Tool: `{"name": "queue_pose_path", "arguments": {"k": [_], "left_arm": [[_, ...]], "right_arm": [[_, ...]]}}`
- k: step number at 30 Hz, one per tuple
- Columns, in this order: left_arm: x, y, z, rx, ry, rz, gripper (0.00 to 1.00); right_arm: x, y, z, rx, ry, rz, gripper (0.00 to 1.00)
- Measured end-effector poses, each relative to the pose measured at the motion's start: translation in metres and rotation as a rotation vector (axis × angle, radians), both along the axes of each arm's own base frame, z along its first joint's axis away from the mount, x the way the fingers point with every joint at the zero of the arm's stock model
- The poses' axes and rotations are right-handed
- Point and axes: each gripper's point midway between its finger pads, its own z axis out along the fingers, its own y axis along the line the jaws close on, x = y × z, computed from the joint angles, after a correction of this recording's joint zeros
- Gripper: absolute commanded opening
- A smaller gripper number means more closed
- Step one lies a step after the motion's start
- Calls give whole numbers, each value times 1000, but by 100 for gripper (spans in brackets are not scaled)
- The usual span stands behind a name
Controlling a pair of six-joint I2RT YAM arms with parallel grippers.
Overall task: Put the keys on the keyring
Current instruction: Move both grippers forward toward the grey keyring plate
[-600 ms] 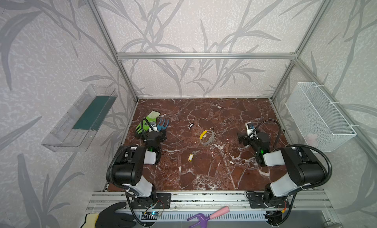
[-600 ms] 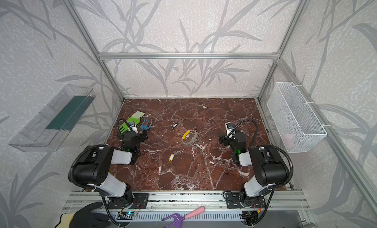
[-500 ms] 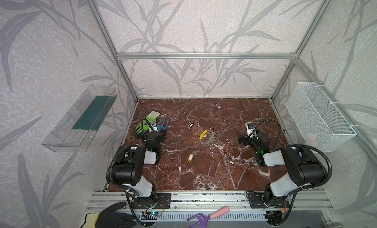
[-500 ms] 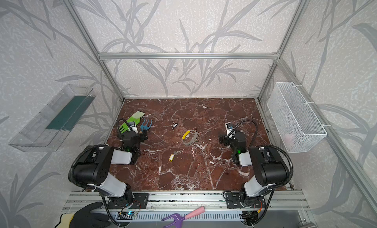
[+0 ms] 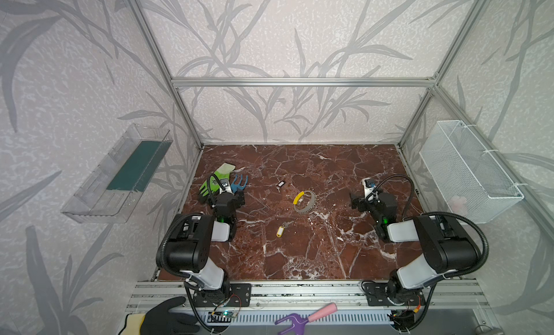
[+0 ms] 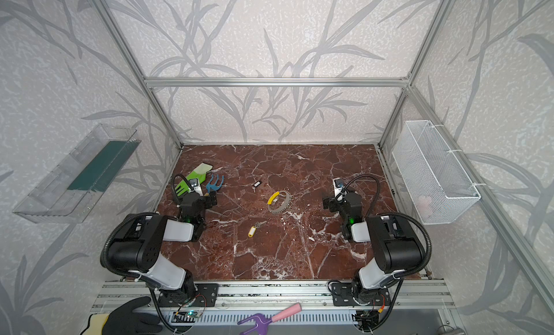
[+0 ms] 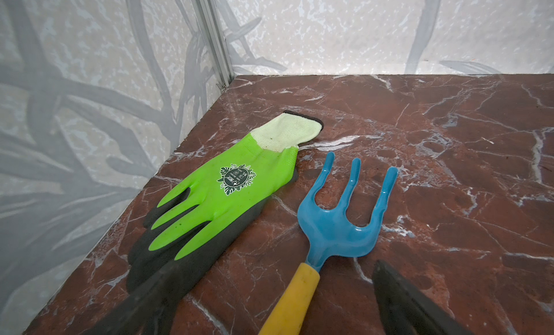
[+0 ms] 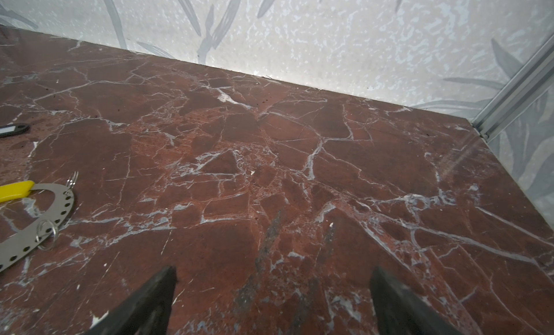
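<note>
left hand [image 7: 274, 273] wide, empty, straddles rake [image 7: 338, 228] handle. right hand [image 8: 274, 272] wide, empty, over surface [image 8: 269, 138]. keyring [image 5: 298, 197], black-fob key [image 5: 280, 184], yellow-tag key [image 5: 280, 231] lie apart, untouched.

red-brown marble-pattern tabletop [image 5: 299, 252]. far left corner: bright green fabric glove with black palm coating and cream cuff [image 7: 227, 186], lying flat. just beside it, a blue plastic three-prong hand rake with yellow handle [image 7: 338, 228], prongs toward the back wall. left wall: clear plastic tray [image 5: 99, 198] with dark green liner [image 5: 138, 165]. right wall: white wire mesh basket [image 5: 467, 174]. front rail: black glove [image 5: 168, 318], purple plastic fork with pink handle [image 5: 302, 317].
</note>
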Motion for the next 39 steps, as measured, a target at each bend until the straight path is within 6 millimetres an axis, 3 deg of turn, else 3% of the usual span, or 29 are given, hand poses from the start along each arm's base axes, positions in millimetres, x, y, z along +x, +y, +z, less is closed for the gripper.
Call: {"name": "queue_pose_path", "arguments": {"k": [10,13,16,19,23,26,29,34,39], "left_arm": [[-1,1,1,3,-5,10,99],[-6,6,14,2,-20,39,99],[-10,9,50,1,-76,61,99],[-8,4,90,-13,-144,30,98],[-1,-22,129,-69,-161,-98,91],[1,-59,142,-90,-125,-225,90],[-3,-108,133,-80,-36,-374,87],[-19,-184,95,-25,146,-600,79],[-30,-234,59,11,290,-734,64]], "right_arm": [[-1,-3,1,4,-9,-15,99],[-8,-5,7,9,-15,-26,99],[-13,-5,34,16,-56,-24,100],[-15,1,78,31,-129,1,98],[-9,21,127,51,-157,66,89],[-9,53,144,59,-130,162,83],[-15,91,133,45,-42,270,71],[-24,143,78,-24,169,406,57],[-38,174,31,-92,336,457,50]]}}
